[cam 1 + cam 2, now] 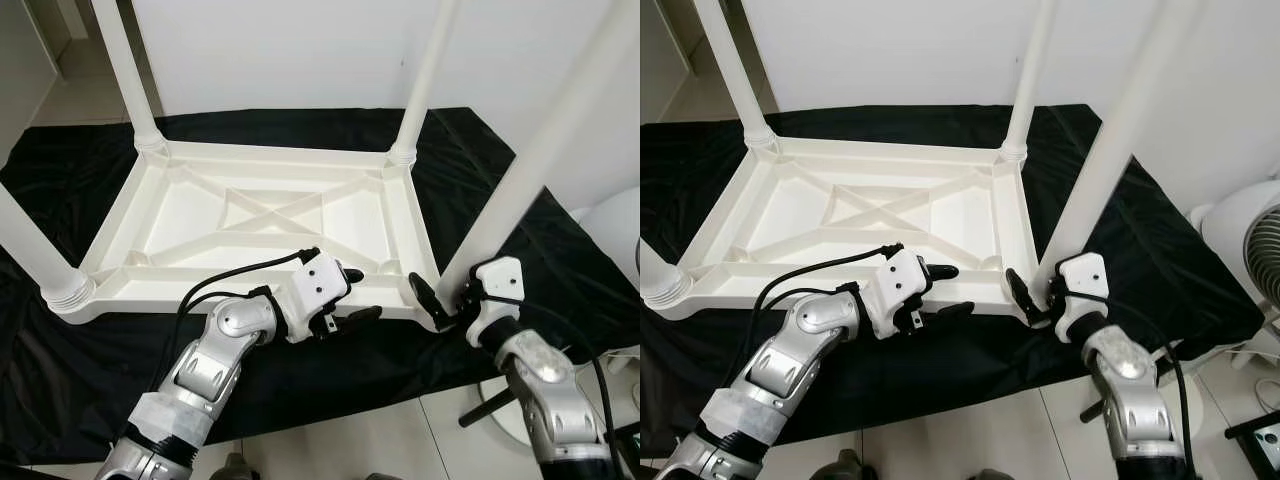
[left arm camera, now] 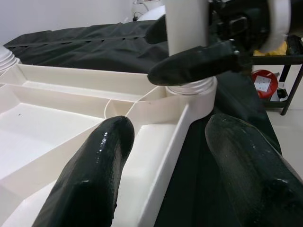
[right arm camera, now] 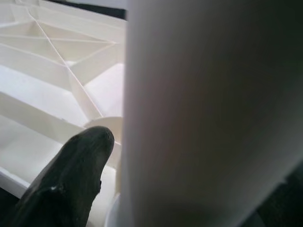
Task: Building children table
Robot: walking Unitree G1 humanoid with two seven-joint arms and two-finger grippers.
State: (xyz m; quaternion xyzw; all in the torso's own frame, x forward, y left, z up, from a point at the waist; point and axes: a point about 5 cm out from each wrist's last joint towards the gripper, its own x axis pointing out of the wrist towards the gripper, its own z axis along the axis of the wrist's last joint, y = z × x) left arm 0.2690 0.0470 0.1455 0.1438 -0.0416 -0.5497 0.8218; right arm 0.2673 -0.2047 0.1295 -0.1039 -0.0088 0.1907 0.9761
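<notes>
White table [image 1: 260, 215] upside down, legs [image 1: 545, 150] upward

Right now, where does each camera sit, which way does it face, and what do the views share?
Left eye, head: down at upturned tabletop on black cloth; both arms show.
Right eye: same scene, plus fan.
Left wrist: along open left end effector straddling the tabletop's rim.
Right wrist: along right end effector at near-right leg.
Shared: that leg and the tabletop.

- Left gripper [image 1: 356, 294]: arm extended forward, wrist angled right, fingers spread apart.
- Right gripper [image 1: 443, 303]: forearm raised, wrist upright, fingers open around a white post.
</notes>
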